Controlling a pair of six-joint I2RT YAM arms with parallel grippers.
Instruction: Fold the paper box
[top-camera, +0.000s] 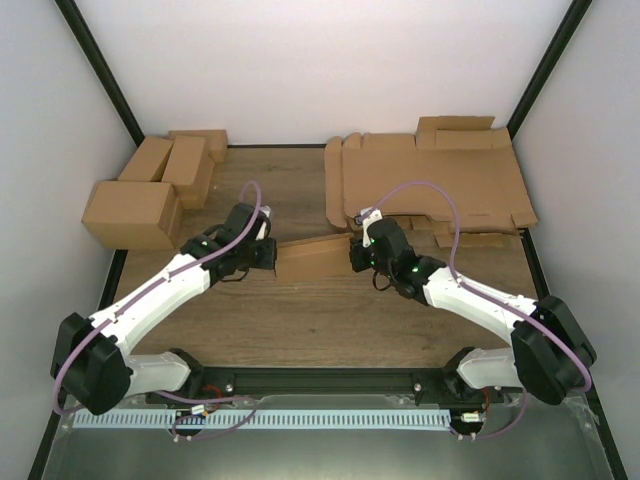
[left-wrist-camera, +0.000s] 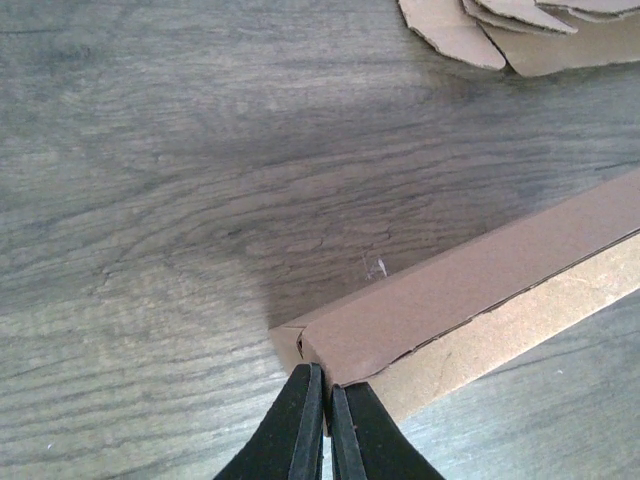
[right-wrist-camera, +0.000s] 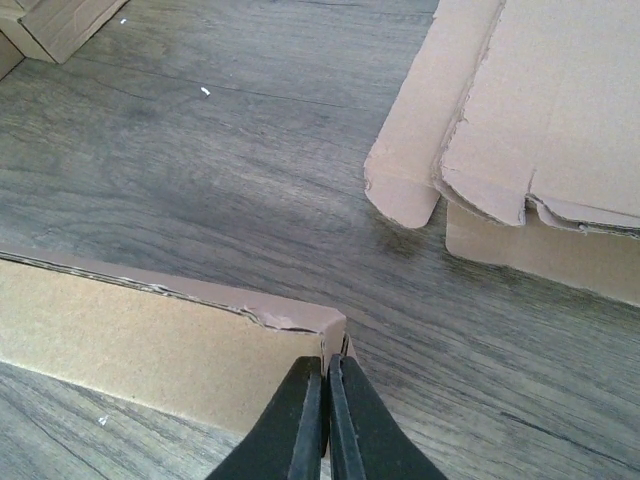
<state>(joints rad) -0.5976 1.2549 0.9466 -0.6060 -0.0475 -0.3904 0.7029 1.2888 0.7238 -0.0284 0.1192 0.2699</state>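
The paper box (top-camera: 310, 258) is held up over the middle of the table (top-camera: 300, 330), between the 2 arms, well apart from the pile of flat sheets (top-camera: 430, 180) at the far right and the finished boxes (top-camera: 150, 195) at the far left. It is only partly formed: the wrist views show 1 long wall held up off the wood, with a raw corrugated edge along it and a slightly crumpled corner at each end.

The left gripper (left-wrist-camera: 327, 385) has its jaws pressed together at the box's left end corner, and the right gripper (right-wrist-camera: 327, 365) is likewise pinched shut at the right end corner. Each seems to nip a thin layer of cardboard, though the contact is hidden behind the fingers.

The step in hand looks like holding the raised wall at both ends while it is creased. By this reading the task is at an early to middle stage, since no end flaps appear tucked. The next move likely calls for both arms to turn the wall together, keeping the ends level so the crease runs straight and the corners do not tear.
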